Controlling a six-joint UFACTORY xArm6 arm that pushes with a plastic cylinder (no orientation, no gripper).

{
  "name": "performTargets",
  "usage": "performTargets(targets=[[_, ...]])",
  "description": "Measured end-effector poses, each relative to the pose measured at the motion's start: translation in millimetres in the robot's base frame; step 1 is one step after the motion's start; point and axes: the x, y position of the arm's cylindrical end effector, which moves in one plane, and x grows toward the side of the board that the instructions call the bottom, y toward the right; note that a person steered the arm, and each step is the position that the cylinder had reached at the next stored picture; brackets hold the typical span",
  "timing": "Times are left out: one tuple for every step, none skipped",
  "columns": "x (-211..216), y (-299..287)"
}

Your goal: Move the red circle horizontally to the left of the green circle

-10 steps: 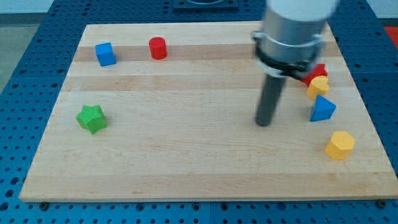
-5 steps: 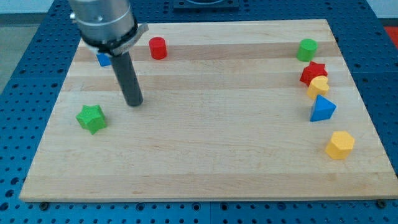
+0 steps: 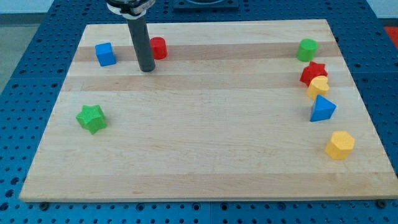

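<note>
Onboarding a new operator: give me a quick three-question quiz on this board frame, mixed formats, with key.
1. True or false: my tip sits on the view's left side of the red circle.
2. Which block lies nearest the green circle? A) blue cube B) red star C) green star
3. Fill in: the block lowest on the view's right is the yellow ____.

Key: 1 true; 2 B; 3 hexagon.
</note>
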Motion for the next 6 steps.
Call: performTargets(targets=[[-13.8, -3.7], [-9.8, -3.8], [-9.8, -6.3], [-3.9, -21.5], [-2.0, -29.1], [-12.7, -29.1]])
